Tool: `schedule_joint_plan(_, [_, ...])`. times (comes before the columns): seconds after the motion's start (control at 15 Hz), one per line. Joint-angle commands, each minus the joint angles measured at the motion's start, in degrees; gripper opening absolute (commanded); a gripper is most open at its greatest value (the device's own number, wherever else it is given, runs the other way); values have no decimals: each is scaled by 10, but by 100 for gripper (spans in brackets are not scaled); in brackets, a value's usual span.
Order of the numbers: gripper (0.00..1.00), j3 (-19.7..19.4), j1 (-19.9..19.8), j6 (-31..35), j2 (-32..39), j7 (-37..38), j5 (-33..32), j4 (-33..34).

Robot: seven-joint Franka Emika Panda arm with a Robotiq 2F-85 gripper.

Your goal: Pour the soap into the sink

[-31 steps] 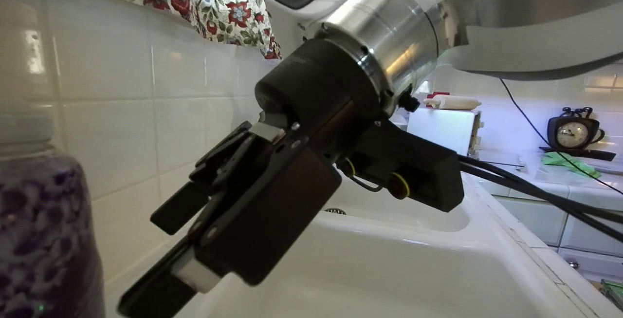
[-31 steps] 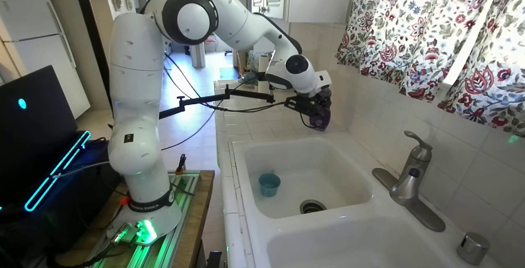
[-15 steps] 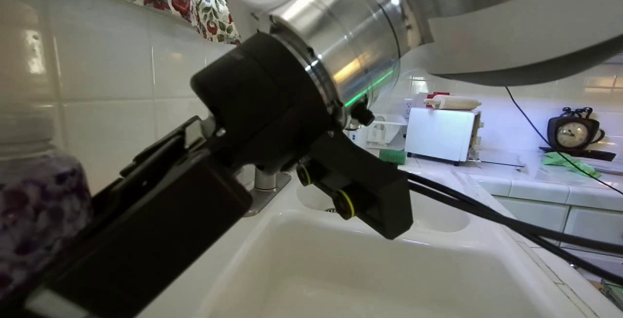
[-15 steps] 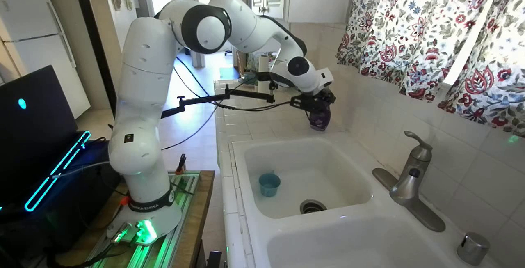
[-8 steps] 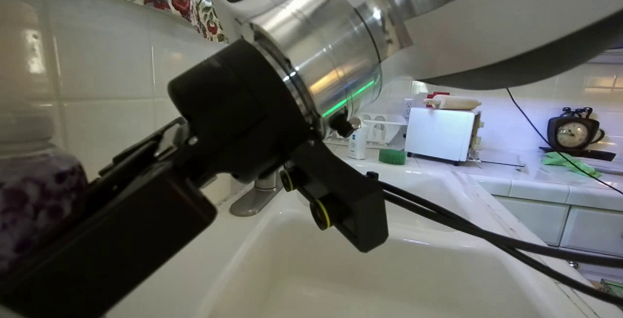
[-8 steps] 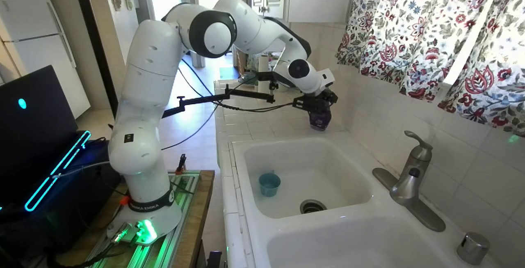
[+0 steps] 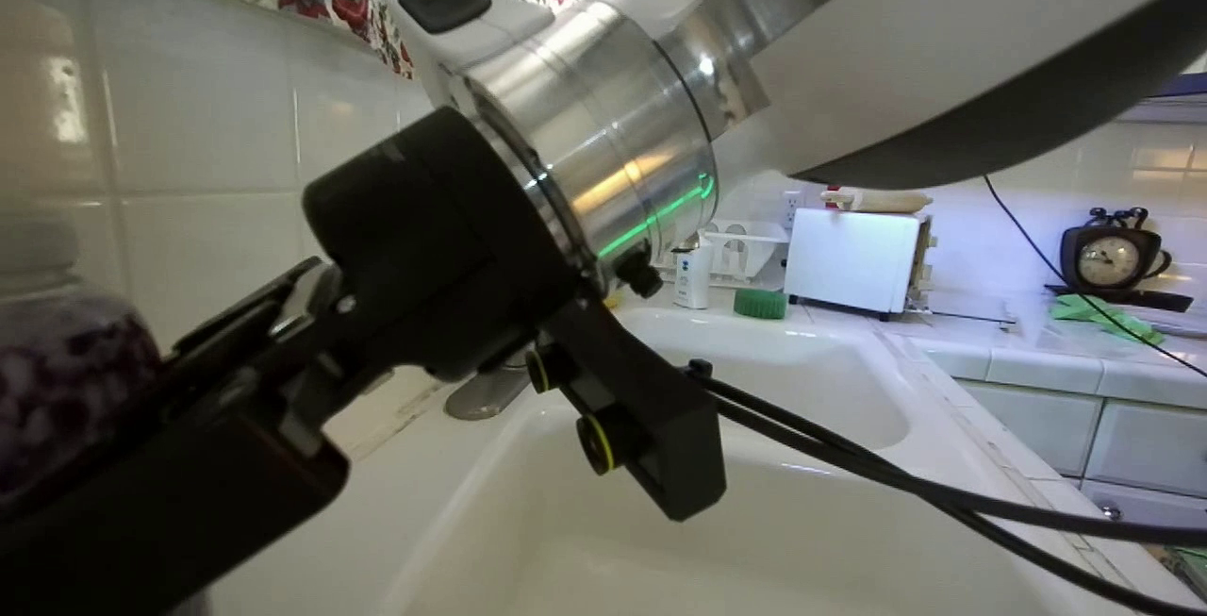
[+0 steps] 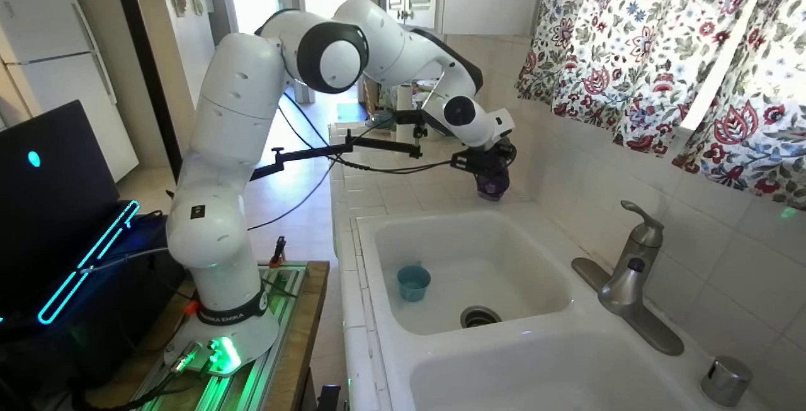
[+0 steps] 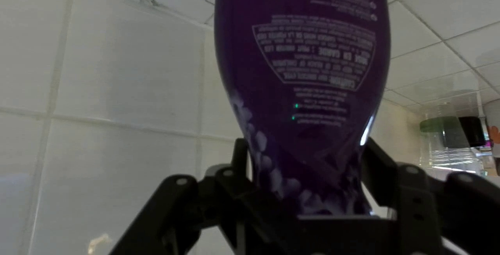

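The soap, a purple bottle with a patterned label, fills the middle of the wrist view [image 9: 302, 67]. It stands on the tiled counter behind the sink's far end, close to the wall. My gripper [image 9: 306, 151] is around its narrow waist, a black finger at each side, still closing and not yet shut on the soap. A thin gap of light shows beside the left finger [image 9: 239, 153]. In an exterior view the arm partly hides the soap [image 7: 71, 352]. The white double-basin sink [image 8: 393, 351] lies nearer that camera, away from the bottle.
A blue cup [image 8: 414, 284] sits in the far basin near the drain [image 8: 480, 316]. The metal faucet [image 8: 636, 272] rises along the wall side. A black bracket arm [image 8: 378, 145] reaches over the counter. A green-lidded container [image 9: 443, 128] stands right of the bottle.
Over two seconds my gripper moved towards the soap until its fingers stood either side of it. In the last half second the jaws drew in and the bottle shifted slightly.
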Motion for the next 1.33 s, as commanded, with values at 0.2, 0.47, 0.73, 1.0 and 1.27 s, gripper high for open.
schedule_joint_plan(0.2, [40,4,-2,-4,5,-40,39,15])
schedule_joint_plan(0.47, [22,2,-7,-22,-14,-24,20,-7])
schedule_joint_plan(0.73, [18,2,-12,-29,-15,-34,29,-6])
schedule_joint_plan(1.0, [18,6,-14,-38,-11,-50,39,5])
schedule_joint_plan(1.27, [18,11,-12,-41,1,-121,80,41])
